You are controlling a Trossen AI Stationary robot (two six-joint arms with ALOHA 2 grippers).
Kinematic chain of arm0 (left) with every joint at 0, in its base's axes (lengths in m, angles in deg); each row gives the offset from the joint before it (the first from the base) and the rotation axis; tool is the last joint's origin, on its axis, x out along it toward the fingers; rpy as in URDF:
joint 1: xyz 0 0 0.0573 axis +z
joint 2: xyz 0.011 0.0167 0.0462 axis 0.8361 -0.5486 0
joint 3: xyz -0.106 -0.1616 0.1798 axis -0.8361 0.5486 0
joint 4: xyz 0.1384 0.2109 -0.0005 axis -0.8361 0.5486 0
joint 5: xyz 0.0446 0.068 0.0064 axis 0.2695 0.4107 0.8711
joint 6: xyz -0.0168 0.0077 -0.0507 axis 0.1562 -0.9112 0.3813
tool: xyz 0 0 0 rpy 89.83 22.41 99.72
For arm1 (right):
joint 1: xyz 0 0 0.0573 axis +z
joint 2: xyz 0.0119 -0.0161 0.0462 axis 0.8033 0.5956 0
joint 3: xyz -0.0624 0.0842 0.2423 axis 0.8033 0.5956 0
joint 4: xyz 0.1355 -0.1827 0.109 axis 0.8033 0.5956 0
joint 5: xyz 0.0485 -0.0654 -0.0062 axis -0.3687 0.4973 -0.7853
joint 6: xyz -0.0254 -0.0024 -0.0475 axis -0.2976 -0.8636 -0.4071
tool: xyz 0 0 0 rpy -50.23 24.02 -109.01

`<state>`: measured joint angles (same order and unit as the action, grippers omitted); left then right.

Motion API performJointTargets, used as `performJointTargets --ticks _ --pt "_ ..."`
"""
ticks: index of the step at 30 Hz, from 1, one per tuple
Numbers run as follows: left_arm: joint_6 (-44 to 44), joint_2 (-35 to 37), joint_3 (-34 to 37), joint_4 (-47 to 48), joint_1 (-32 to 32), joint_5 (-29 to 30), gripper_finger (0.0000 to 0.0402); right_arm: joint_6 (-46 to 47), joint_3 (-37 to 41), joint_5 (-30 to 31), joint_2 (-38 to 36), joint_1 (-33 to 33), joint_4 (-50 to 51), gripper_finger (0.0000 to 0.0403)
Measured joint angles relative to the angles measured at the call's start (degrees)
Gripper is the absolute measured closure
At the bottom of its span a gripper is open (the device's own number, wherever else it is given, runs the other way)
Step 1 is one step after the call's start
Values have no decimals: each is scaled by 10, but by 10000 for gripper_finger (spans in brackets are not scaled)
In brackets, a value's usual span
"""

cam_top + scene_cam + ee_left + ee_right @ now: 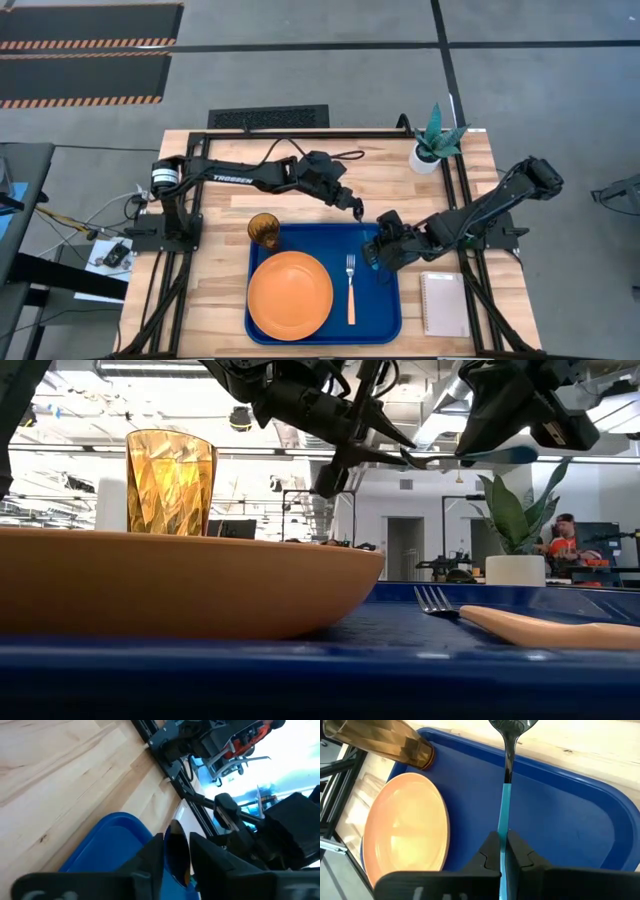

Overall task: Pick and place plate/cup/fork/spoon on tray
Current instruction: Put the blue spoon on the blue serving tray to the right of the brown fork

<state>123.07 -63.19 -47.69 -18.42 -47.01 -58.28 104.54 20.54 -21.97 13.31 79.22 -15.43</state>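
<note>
The blue tray (385,300) lies at the table's near middle. On it rest the orange plate (290,295), the amber cup (264,230) upright at its far left corner, and the orange-handled fork (351,290). My right gripper (375,252) is shut on the teal-handled spoon (506,795) above the tray's far right part. My left gripper (357,212) hangs over the tray's far edge, slightly open. A dark shape that looks like the spoon's bowl (175,845) sits between its fingers. My right gripper pinches the spoon's teal handle (504,832) between its two fingers, which come from the table's right side. The spoon runs on forward from the fingertips. It hangs about level (500,456), clear of the tray, with its bowl (512,727) toward the tray's far edge. My left gripper has its fingers (390,455) right beside the spoon's bowl (420,458). I cannot tell whether they touch it.
A white pot with a green plant (428,150) stands at the table's far right corner. A small white notepad (444,303) lies right of the tray. Black frame rails run along the table's sides. A person (565,535) shows in the room behind.
</note>
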Motion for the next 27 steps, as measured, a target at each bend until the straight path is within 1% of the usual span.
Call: performJointTargets --ticks 5,8,12,15,18,22,27 --pt "-1 0 0 -6 0 -8 367 -1 0 2 0 0 0 392" --pt "-18 0 0 1 -1 -7 392 -2 0 2 -1 0 0 393" --pt "-22 0 1 2 -1 -7 395 -13 0 2 -1 0 0 388" --pt "-22 0 1 8 -1 -7 398 -15 0 2 -1 0 3 375" --pt "-29 0 1 8 -1 -12 399 -15 0 2 -1 2 9 344" --pt "-41 0 1 4 -2 -33 401 -6 0 2 -1 16 13 285" --pt "-55 0 0 3 -2 -42 401 43 0 -1 -3 68 34 213"
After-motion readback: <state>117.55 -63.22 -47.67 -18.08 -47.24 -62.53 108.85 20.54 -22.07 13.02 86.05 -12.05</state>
